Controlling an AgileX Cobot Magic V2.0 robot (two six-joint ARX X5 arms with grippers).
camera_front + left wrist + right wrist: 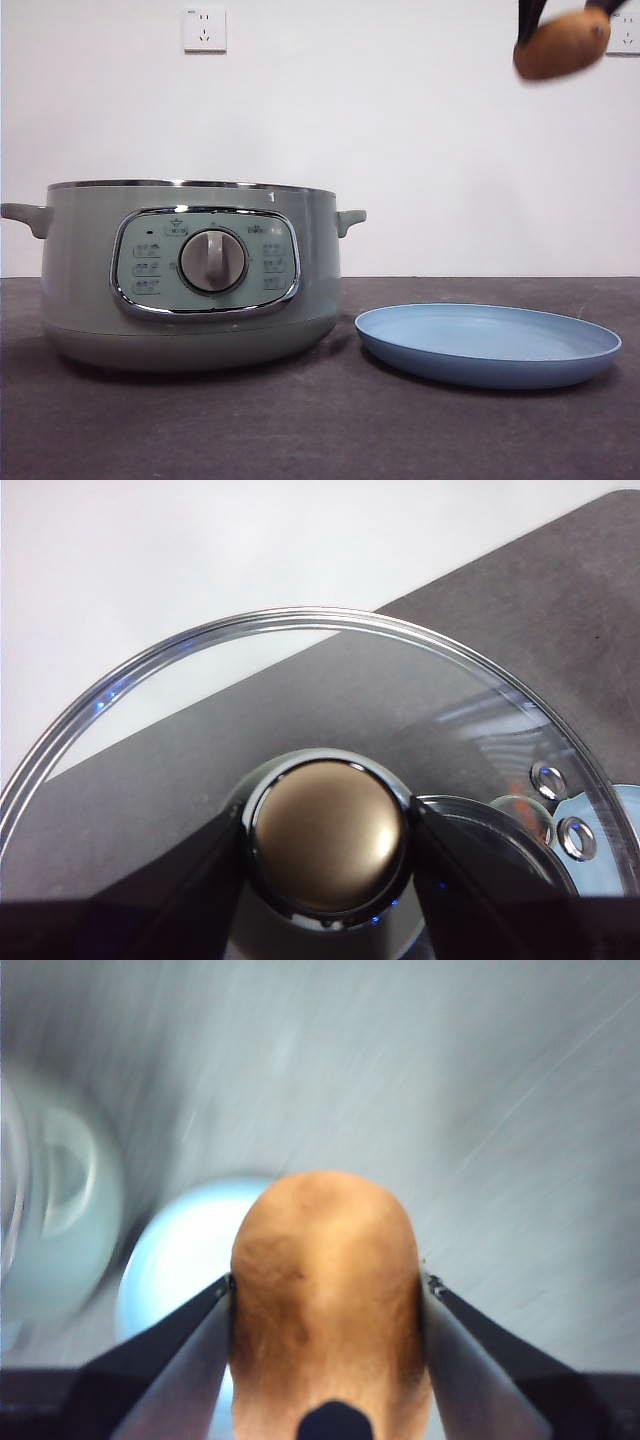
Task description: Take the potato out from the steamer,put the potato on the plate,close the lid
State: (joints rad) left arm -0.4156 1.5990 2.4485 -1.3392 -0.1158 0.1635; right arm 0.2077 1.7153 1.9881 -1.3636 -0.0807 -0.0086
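The sage-green steamer (pixel 190 275) stands at the left of the table with no lid on it. The light-blue plate (pixel 488 343) lies to its right. My right gripper (pixel 565 25) is shut on the orange-brown potato (pixel 562 44) and holds it high above the plate, at the top right of the front view. The right wrist view shows the potato (pixel 325 1290) between the jaws, with the plate (pixel 185 1250) blurred far below. My left gripper (pixel 328 830) is shut on the knob (pixel 328 825) of the glass lid (pixel 300 700) and holds it up, out of the front view.
The dark table (pixel 300 420) runs to a white wall with a socket (pixel 204 29). The steamer's side handles (pixel 350 219) stick out left and right. Its dial (pixel 212 261) faces the front camera.
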